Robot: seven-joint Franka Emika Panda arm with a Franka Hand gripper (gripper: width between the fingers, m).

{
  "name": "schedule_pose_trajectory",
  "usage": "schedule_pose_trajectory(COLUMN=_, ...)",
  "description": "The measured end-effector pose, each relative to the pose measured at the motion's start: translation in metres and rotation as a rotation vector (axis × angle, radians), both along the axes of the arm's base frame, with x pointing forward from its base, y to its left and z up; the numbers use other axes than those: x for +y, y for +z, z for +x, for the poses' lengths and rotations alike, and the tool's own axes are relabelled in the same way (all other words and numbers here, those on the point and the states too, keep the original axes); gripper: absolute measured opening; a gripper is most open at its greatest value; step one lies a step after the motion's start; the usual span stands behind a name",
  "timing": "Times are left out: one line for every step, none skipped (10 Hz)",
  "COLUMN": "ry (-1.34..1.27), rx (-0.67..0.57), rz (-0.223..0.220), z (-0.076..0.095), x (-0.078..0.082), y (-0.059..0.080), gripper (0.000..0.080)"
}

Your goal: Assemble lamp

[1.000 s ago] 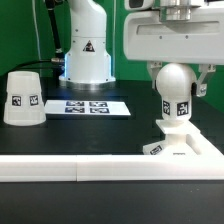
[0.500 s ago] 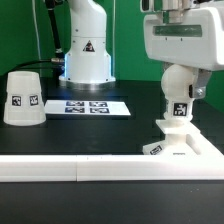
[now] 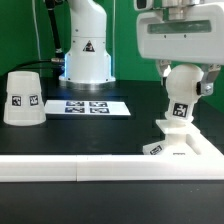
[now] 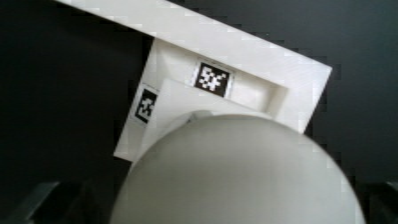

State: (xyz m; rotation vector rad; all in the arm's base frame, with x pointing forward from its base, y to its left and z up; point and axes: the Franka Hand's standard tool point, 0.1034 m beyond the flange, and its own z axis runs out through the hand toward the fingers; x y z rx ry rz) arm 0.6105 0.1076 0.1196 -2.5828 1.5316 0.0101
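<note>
The white round-headed bulb (image 3: 183, 92) stands with its foot in the socket of the flat square base (image 3: 188, 146) at the exterior view's right, its head leaning to the right. My gripper (image 3: 187, 72) is above it, shut on the bulb's head with a finger on each side. In the wrist view the bulb's head (image 4: 231, 170) fills the near part, with the tagged base (image 4: 267, 90) beyond it. The truncated-cone shade (image 3: 22, 98) stands alone at the exterior view's left, far from the gripper.
The marker board (image 3: 90, 105) lies flat at the middle back. The arm's white pedestal (image 3: 86, 48) stands behind it. A long white rail (image 3: 70, 168) runs along the front, just in front of the base, and also shows in the wrist view (image 4: 169, 22).
The gripper has shifted to the exterior view's right with the bulb in it. The bulb stood upright and now leans to the right. Shade and base have not moved.
</note>
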Motion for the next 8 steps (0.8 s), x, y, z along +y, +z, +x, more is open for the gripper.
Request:
schedule_pose_trajectory(ry=0.100, rx=-0.015, rz=-0.007, z=-0.0002, x=-0.0024, y=0.0001, gripper=0.0698)
schedule_pose_trajectory(ry=0.183, rx=-0.025, rz=-0.013, z=0.0000, x=-0.0027, y=0.0004, gripper=0.0698)
schedule_pose_trajectory(ry=0.247, rx=-0.033, rz=-0.017, z=-0.0002, x=-0.0026, y=0.0001, gripper=0.0699)
schedule_pose_trajectory(ry=0.291, rx=-0.038, rz=-0.020, z=-0.0002, x=-0.0026, y=0.0000, gripper=0.0699)
schedule_pose_trajectory(ry=0.388, rx=-0.049, rz=-0.032, z=-0.0002, x=-0.0023, y=-0.0002, gripper=0.0699)
schedule_pose_trajectory(ry=0.535, rx=-0.068, rz=-0.057, z=0.0003, x=-0.0001, y=-0.0005, gripper=0.0699)
schedule_pose_trajectory(ry=0.660, rx=-0.081, rz=-0.075, z=0.0013, x=0.0013, y=0.0003, gripper=0.0699)
schedule_pose_trajectory(ry=0.788, rx=-0.092, rz=-0.095, z=0.0022, x=0.0023, y=0.0014, gripper=0.0699)
